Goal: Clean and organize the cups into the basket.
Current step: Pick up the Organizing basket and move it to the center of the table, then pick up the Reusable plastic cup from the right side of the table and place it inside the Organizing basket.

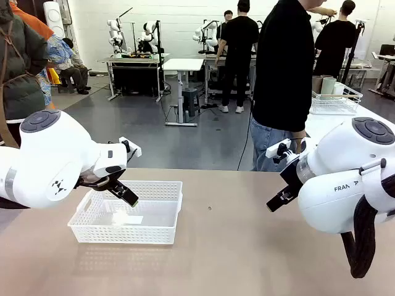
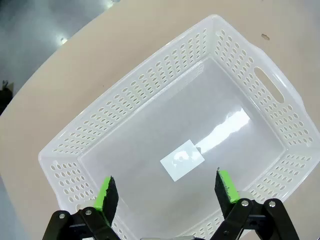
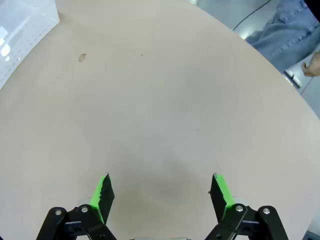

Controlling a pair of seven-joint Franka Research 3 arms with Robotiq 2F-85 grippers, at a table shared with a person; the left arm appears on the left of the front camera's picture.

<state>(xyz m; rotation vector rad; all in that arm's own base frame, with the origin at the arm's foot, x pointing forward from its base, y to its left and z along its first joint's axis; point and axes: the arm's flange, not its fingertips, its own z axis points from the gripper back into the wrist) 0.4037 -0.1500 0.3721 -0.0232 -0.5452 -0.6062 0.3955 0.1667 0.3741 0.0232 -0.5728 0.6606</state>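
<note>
At the lower left of the front view, the left claw point(image 1: 125, 192) hangs over the left part of the basket point(image 1: 123, 233), its jaws spread wide and holding nothing. Its wrist view looks down between the green pads point(image 2: 106, 194) at the basket floor, where there is just a white label point(image 2: 182, 160). The basket sits on the tabletop point(image 1: 234, 265). It is thin plastic and probably light enough to skid if bumped. Mid-frame there is a small mark point(image 1: 210, 208). A person point(image 1: 284, 74) stands at the far edge.

At the upper right, behind them, the cups point(image 1: 326, 85) stand in a wire basket point(image 1: 333, 106) on another table, well apart from both arms. They look light, stiff and matte, so grippy. They are also tall and tapered, so likely tippy, and I'd take one around mid-body. At the right, the right claw point(image 1: 278, 200) hovers wide open and empty above the tabletop.
</note>
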